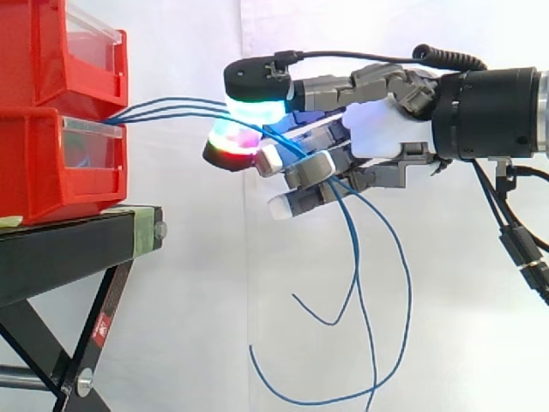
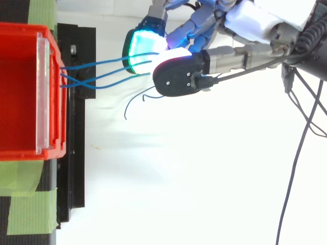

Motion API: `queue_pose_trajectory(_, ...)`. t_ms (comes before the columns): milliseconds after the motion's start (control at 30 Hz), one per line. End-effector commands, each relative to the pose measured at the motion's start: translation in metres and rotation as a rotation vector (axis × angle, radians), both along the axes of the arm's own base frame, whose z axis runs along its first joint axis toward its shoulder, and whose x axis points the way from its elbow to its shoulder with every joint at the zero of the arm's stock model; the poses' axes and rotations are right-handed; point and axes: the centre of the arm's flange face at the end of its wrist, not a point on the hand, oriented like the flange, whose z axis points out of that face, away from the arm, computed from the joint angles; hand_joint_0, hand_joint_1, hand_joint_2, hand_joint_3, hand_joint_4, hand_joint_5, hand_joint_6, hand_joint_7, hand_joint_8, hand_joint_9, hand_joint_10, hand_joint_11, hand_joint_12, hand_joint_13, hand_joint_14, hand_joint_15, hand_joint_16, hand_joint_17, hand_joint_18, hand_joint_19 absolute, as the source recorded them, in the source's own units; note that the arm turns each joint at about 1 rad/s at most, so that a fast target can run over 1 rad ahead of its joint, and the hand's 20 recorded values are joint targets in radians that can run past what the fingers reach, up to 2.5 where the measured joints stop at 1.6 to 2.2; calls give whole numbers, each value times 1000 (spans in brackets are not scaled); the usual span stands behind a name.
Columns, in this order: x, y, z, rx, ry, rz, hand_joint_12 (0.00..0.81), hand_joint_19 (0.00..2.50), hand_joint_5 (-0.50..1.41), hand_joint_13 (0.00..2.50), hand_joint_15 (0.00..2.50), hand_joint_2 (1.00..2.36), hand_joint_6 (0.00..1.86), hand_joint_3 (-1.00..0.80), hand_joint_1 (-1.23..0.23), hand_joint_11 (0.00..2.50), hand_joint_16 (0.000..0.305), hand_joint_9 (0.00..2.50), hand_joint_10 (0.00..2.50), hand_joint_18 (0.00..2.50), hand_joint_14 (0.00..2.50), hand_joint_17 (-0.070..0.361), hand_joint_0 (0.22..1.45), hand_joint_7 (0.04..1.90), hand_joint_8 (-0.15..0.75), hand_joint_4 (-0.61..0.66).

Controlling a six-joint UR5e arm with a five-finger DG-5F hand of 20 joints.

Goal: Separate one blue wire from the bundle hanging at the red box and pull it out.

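White curtain (image 1: 189, 283) hangs behind everything, so the work stands out plainly against it. At the left, two stacked red plastic bins (image 1: 34, 163) sit on a black metal stand (image 1: 60, 245), with strips of green tape (image 2: 25, 209) on the stand's top by the bin. From the front of the bins, at the seam between the upper and the lower one, a few thin blue wires (image 1: 163, 105) come out and run nearly level to the right, crossing one another just outside the bin front in the top view. They look fairly taut, which suggests they are fixed at the bin end and drawn towards the hand (image 1: 386, 129). The hand reaches in from the right with its fingers curled, and two glowing pads (image 1: 257, 110), one cyan above and one red-green below, close on the wires where they pass between them. Whether one wire or the whole bundle is caught there I cannot tell. Past the pads the wires slip through the curled fingers and hang in loose loops below the hand, free and well apart from the stand. By my judgement one wire has yet to be singled out.
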Motion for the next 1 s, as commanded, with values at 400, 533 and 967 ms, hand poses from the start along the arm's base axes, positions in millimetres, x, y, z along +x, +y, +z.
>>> queue_pose_trajectory(400, 0, 0, 0, 0, -1, 0, 388, 634, -212, 1482, 1452, 1004, 899, -446, -758, 1242, 56, 1097, 13, 821, 8, 125, 587, 914, 371, 216)
queue_pose_trajectory(533, 0, 0, -1, 0, 3, 0, 379, 644, -207, 1483, 1457, 1008, 897, -418, -715, 1261, 55, 1118, 13, 823, 9, 123, 598, 922, 370, 213)
queue_pose_trajectory(967, 0, 0, -1, 0, 4, 0, 379, 636, -204, 1482, 1454, 1017, 906, -288, -767, 1265, 54, 1135, 12, 831, 9, 122, 632, 933, 368, 144)
